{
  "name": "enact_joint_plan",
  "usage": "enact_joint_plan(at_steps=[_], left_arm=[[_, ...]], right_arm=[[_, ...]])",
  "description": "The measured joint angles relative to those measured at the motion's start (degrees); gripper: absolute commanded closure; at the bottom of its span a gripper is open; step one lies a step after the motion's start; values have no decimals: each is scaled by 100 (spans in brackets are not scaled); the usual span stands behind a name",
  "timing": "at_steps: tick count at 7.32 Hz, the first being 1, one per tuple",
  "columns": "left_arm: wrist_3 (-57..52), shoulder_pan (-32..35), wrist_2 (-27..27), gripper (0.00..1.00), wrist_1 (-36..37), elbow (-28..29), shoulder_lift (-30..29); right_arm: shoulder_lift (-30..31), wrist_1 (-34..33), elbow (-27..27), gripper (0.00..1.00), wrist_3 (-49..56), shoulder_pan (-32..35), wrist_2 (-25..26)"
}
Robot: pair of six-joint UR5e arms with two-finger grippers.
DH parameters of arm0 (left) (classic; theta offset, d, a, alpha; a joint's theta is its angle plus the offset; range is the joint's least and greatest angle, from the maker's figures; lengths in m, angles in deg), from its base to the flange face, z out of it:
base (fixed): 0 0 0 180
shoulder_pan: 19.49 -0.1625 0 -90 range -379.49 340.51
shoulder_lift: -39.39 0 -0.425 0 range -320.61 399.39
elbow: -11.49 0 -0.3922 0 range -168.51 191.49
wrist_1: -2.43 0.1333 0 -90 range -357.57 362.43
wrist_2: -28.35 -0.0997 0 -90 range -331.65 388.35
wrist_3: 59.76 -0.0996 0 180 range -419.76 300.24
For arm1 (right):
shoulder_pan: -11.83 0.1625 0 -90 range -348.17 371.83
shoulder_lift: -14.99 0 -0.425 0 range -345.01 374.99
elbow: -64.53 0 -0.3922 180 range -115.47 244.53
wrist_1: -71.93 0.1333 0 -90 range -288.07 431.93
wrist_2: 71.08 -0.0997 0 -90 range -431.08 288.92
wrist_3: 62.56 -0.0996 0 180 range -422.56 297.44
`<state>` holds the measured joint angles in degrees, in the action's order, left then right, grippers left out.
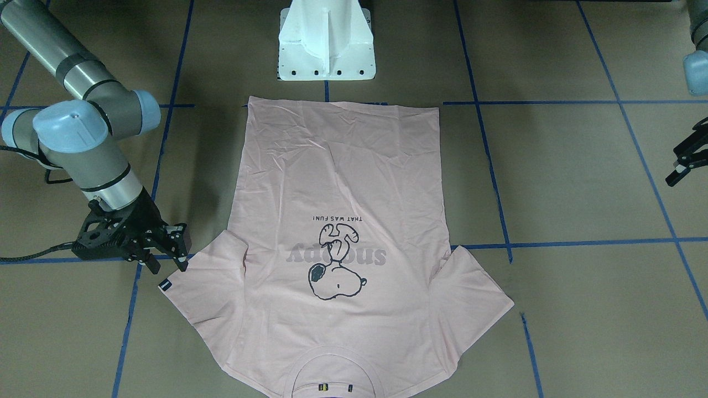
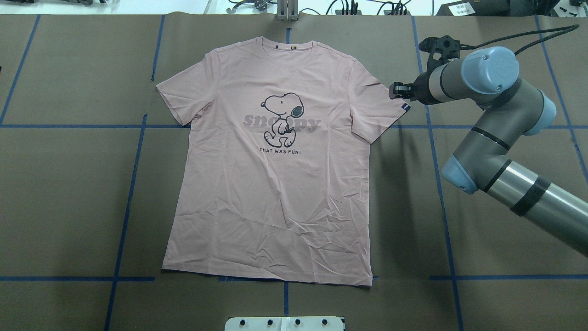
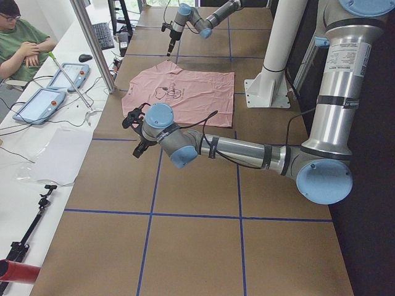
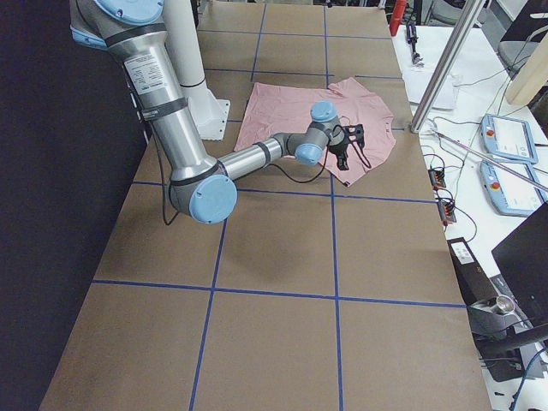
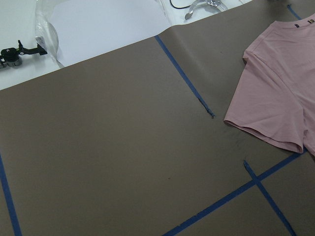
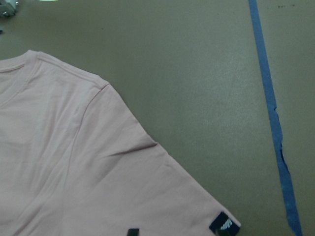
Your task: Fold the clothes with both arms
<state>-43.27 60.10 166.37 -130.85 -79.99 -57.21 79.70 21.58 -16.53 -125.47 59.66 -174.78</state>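
Tabletop [image 2: 69,207] T-shirt [image 2: 271,207] ("THAT WAS FUN!")

Brown table [image 2: 69,207] gridded with blue tape [image 2: 69,125]; white bench [image 3: 15,185] alongside.

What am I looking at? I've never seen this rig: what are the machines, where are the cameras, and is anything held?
Two jointed robot arms stand at a brown table marked with blue tape. Two pictures look down from behind and in front, two from the table's ends, two from cameras on the wrists. A pink T-shirt lies flat, print up, not yet folded. The right gripper sits open by the sleeve with the black tag; the left gripper hangs open away from the shirt. Neither holds anything.
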Motion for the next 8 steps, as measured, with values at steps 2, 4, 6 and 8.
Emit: enact_joint_plan(at_steps=[2, 4, 6, 8], left_arm=[[-2, -4, -3, 0, -11, -14, 28], [-3, -4, -3, 0, -11, -18, 40], [2, -5, -3, 0, -6, -17, 44], [3, -4, -3, 0, -4, -11, 44]], right_arm=[[-262, 270, 655, 39, -3, -59, 378], [-328, 309, 897, 39, 7, -174, 604], [-324, 317, 969, 39, 31, -233, 676], [-291, 318, 937, 40, 49, -239, 676]])
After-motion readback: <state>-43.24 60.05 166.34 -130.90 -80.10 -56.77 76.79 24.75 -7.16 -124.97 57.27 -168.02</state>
